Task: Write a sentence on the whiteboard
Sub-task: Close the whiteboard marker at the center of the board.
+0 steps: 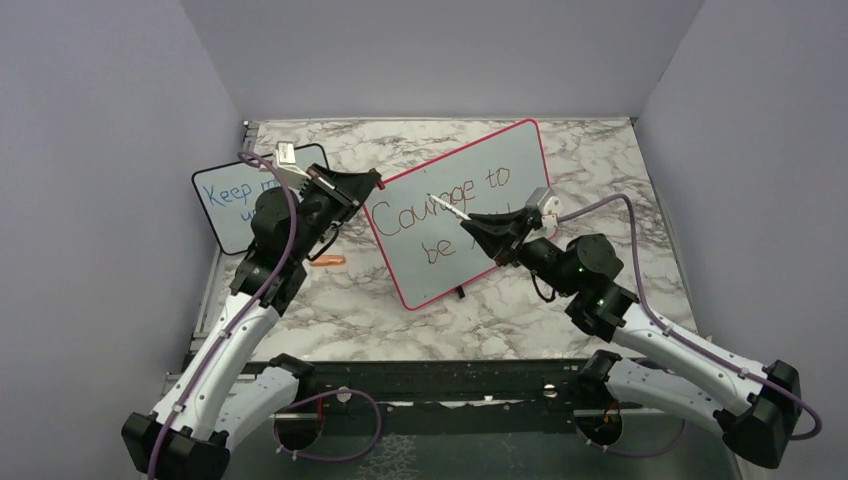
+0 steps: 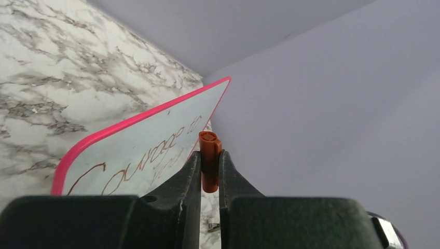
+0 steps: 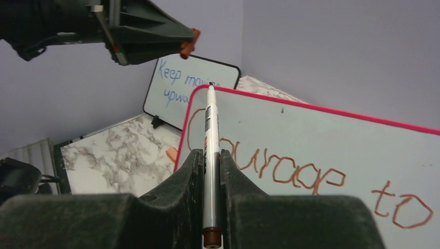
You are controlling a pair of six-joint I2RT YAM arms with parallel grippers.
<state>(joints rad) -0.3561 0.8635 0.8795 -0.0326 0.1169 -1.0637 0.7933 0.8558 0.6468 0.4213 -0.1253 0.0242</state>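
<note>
The whiteboard [image 1: 520, 150] stands tilted at centre frame, its sentence [image 1: 415, 215] partly hidden; the right gripper [image 1: 487, 228] clamps the marker [image 1: 452, 208], the left gripper [image 1: 365, 185] pinches the cap [image 1: 379, 184]; a hard push could topple it or smear ink.

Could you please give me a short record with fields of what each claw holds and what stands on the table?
whiteboard: red-pink frame, propped tilted
sentence: reads "Courage to be", rest covered
left claw: shut on orange-brown cap
right claw: shut on marker, tip toward whiteboard, contact unclear
small board: black frame, blue writing, far left
orange item: lying on table by left arm
</note>
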